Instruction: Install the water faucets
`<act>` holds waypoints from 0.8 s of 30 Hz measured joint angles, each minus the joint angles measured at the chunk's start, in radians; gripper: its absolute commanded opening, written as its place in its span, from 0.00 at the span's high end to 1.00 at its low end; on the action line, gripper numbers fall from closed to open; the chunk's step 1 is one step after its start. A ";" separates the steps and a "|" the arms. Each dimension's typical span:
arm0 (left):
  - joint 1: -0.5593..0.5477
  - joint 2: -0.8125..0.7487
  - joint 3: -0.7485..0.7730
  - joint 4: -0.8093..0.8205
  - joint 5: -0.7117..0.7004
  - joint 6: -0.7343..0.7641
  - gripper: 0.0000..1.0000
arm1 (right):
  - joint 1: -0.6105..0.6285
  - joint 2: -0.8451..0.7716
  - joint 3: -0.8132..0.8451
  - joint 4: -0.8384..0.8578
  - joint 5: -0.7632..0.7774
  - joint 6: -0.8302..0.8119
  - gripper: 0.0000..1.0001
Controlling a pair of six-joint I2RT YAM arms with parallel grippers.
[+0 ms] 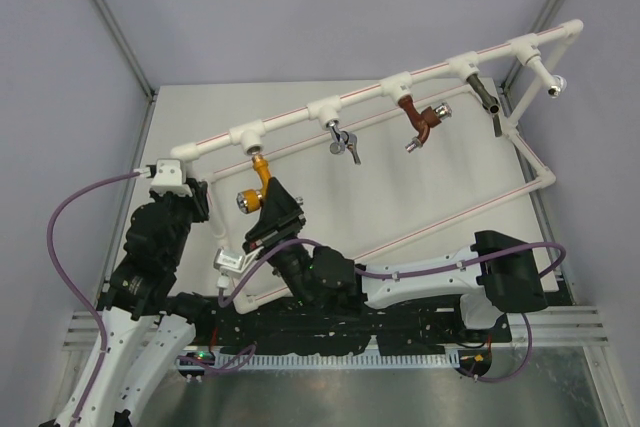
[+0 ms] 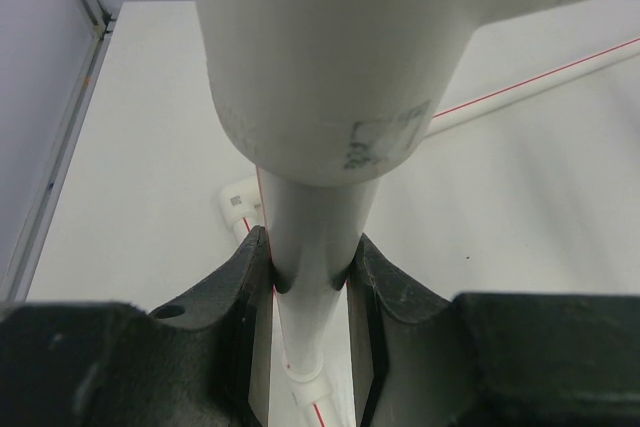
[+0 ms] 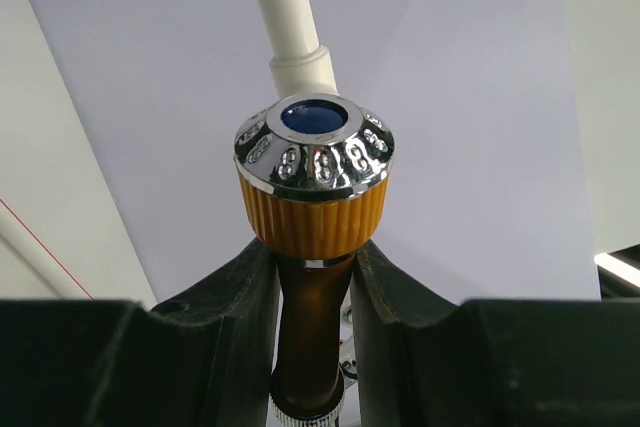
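Observation:
The orange-yellow water faucet hangs below the leftmost tee of the white pipe frame, its upper end at the tee's outlet. Its silver knob with a blue centre faces the right wrist camera. My right gripper is shut on the faucet's brown-orange body just under the knob. My left gripper is shut on the white pipe at the frame's left end, below a large white fitting.
Along the same top pipe hang a grey tap, a reddish-brown tap, a dark tap and a silver-tipped one. The frame's lower pipes cross the white table. Purple cables loop beside the arms.

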 measured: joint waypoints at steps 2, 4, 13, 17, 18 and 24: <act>0.000 0.000 0.000 0.000 0.001 0.000 1.00 | -0.001 0.000 0.000 -0.032 -0.001 -0.002 0.95; 0.000 0.000 0.000 0.000 0.003 0.001 1.00 | -0.003 0.000 0.000 -0.070 -0.003 -0.003 0.95; 0.000 -0.003 -0.002 0.002 0.007 0.004 1.00 | -0.026 0.000 0.008 -0.171 -0.022 -0.021 0.95; 0.000 -0.003 -0.004 0.005 0.008 0.004 1.00 | -0.035 0.000 0.019 -0.191 -0.028 -0.037 0.95; 0.000 -0.003 -0.004 0.005 0.008 0.005 1.00 | -0.036 0.000 0.021 -0.193 -0.028 -0.043 0.95; 0.000 -0.005 -0.006 0.007 0.008 0.006 1.00 | -0.041 -0.001 0.038 -0.215 -0.030 -0.067 0.95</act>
